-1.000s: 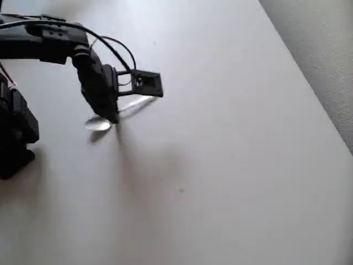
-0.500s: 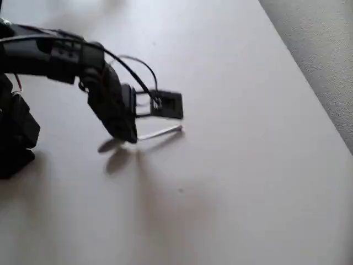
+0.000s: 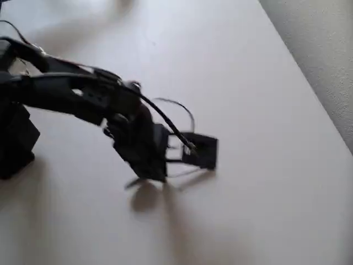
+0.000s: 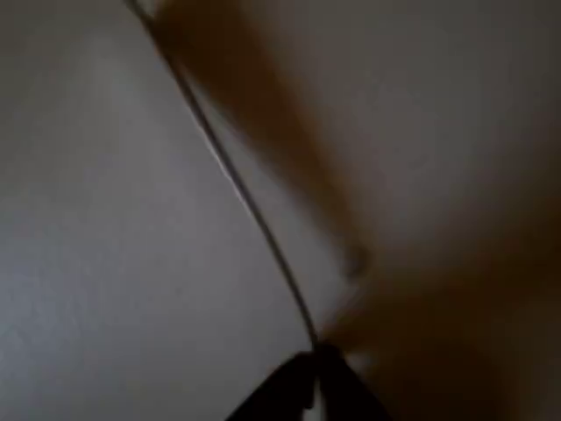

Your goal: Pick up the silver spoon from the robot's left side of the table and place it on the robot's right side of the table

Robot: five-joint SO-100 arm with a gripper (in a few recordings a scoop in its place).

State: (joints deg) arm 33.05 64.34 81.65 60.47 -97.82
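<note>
In the overhead view my black gripper (image 3: 153, 174) hangs low over the middle of the white table (image 3: 248, 83), shut on the silver spoon (image 3: 185, 173). The spoon is blurred by motion: its slim handle sticks out to the right, and its shadow lies just below on the tabletop. The wrist view shows the spoon (image 4: 237, 189) edge-on as a thin line running up and left from my pinched fingertips (image 4: 289, 386), above the table (image 4: 88, 263). My gripper (image 4: 314, 364) is closed on the spoon partway along its length.
The arm's black base (image 3: 16, 138) stands at the left edge of the overhead view. The table's right edge runs diagonally, with grey carpet floor (image 3: 325, 44) beyond it. Bare tabletop lies to the right of and below the gripper.
My gripper has lifted the spoon off the table at the upper left and carried it down and to the right, toward the table's middle. The arm has stretched out further.
</note>
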